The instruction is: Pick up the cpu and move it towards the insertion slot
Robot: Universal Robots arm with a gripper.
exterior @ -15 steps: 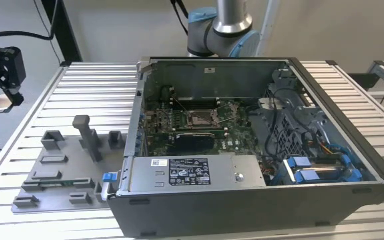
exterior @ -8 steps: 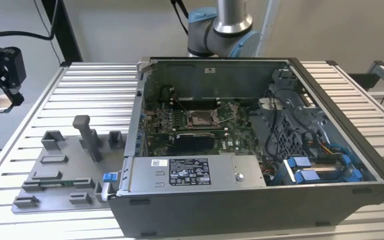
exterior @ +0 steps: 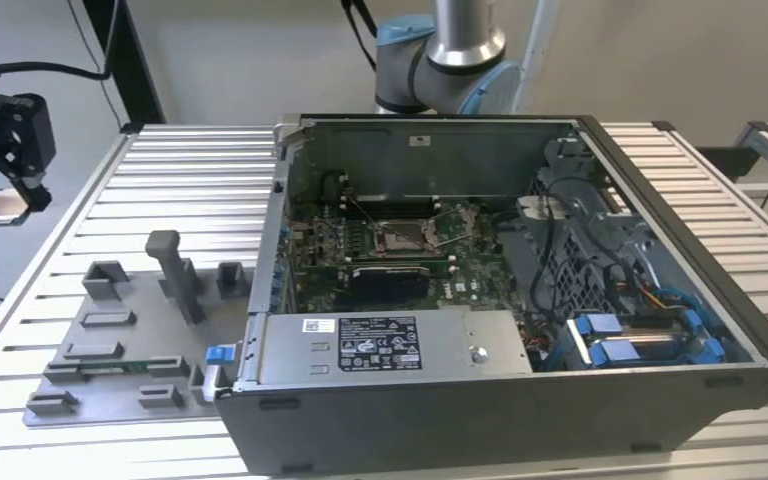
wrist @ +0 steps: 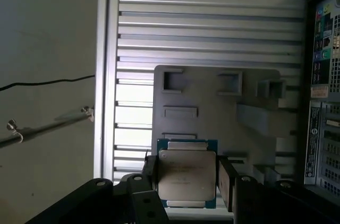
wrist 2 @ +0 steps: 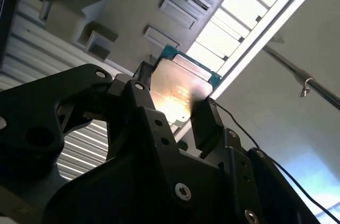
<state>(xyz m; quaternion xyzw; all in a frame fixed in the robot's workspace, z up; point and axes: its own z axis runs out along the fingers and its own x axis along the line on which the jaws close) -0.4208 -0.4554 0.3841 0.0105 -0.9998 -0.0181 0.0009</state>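
Cpu: a small, flat, square chip with a silvery metal top and a blue-green rim (wrist: 186,176). This cpu is up in the air, held by its sides.
Gripper: the black two-finger gripper (wrist: 187,179) is closed just enough to pinch the chip. One finger (wrist: 226,181) presses on each of two opposite sides.
Where: in the exterior view the gripper (exterior: 11,195) hangs at that view's left, by the edge of the silver slatted metal table (exterior: 184,190), well apart from the slot.
Insertion slot: the square metal-framed socket with a thin wire lever (exterior: 400,235) sits in the green board inside the open dark grey computer case (exterior: 491,410).
Tray: the grey plastic tray with raised blocks (exterior: 117,340) lies on the table just beside the case.
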